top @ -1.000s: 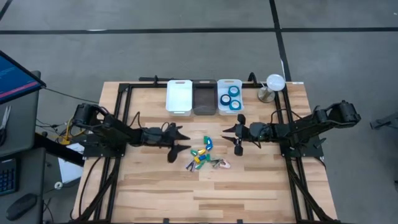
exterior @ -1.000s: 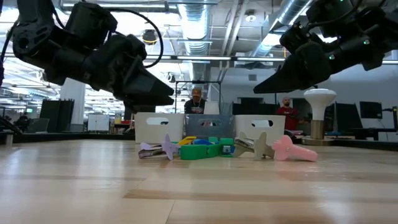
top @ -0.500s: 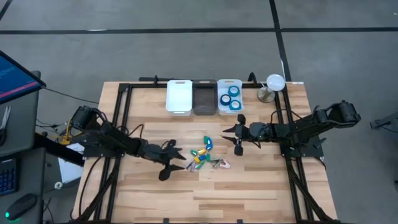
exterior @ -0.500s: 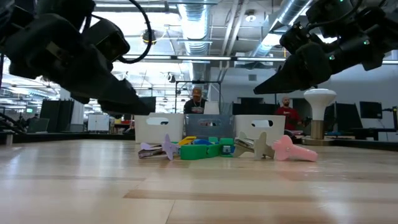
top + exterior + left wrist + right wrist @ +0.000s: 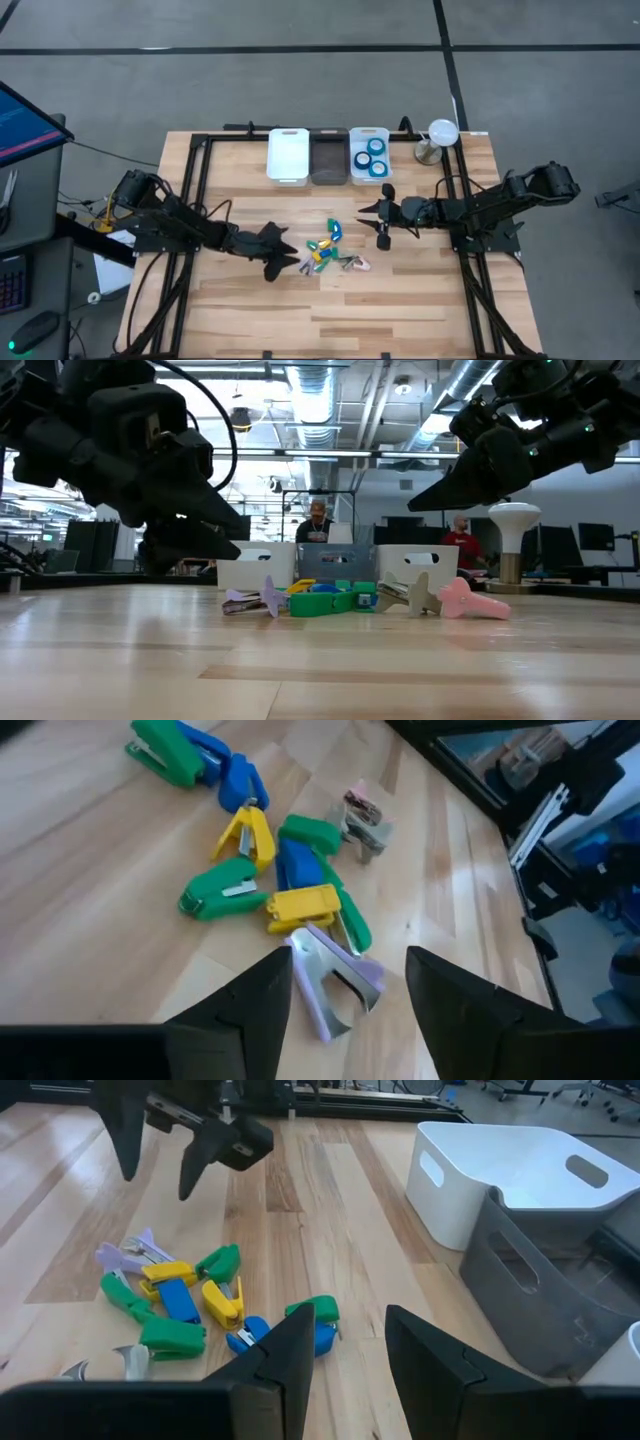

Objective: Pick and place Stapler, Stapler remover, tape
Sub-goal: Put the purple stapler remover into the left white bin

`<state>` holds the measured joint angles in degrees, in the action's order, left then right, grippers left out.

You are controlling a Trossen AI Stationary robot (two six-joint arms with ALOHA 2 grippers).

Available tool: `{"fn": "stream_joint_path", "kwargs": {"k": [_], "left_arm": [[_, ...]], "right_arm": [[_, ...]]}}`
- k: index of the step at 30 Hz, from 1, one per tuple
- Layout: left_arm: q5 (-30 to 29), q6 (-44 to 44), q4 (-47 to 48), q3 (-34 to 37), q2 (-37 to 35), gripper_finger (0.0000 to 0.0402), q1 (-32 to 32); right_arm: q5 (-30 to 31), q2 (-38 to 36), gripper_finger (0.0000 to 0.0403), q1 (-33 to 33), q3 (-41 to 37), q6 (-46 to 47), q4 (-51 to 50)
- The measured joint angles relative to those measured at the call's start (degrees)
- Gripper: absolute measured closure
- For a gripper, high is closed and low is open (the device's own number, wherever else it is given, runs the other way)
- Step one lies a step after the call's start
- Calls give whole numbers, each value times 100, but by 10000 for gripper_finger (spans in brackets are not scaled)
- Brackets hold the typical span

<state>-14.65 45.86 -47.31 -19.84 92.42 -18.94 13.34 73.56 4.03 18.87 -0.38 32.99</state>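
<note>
Right now the left gripper (image 5: 283, 262) hangs low over the wood table (image 5: 400, 300) with its two dark fingers spread apart and nothing between them. In its wrist view they frame a lilac staple remover (image 5: 335, 982) at the near edge of the heap, probably because that claw-shaped piece is the closest thing to take. The heap sits mid-table: small blocky staplers in green (image 5: 220, 890), yellow (image 5: 303, 903) and blue (image 5: 237, 782), lying loose and partly overlapping, with a pale pink and grey staple remover (image 5: 362, 808) a little apart. They look like hard, glossy plastic with metal jaws (light things that may skid on the smooth planks if nudged from one side).

The right gripper (image 5: 378, 217) waits just beside the heap's other flank, holding nothing. Its fingers stand partly parted in its own wrist view.

At the table's far edge three bins stand side by side, seemingly as sorting targets: a white bin (image 5: 287, 155), a smoky grey bin (image 5: 328, 156) and another white bin (image 5: 369, 154). The tape (image 5: 375, 157), bright blue rings with pale cores, already lies in the right-hand white one. A white domed lamp (image 5: 440, 134) stands beside it.
</note>
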Motion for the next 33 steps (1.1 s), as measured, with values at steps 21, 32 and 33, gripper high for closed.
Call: {"fn": "stream_joint_path", "kwargs": {"k": [21,32,33], "left_arm": [[-914,109,-45,-570,1239,219,-397],[-738,113,-39,-568,1207,219,-593],[-728,121,-41,-568,1207,219,-595]], "right_arm": [[0,0,286,0,2,1,-4],[-2,0,286,2,2,-1,-7],[-1,0,286,2,2,-1,-6]]}}
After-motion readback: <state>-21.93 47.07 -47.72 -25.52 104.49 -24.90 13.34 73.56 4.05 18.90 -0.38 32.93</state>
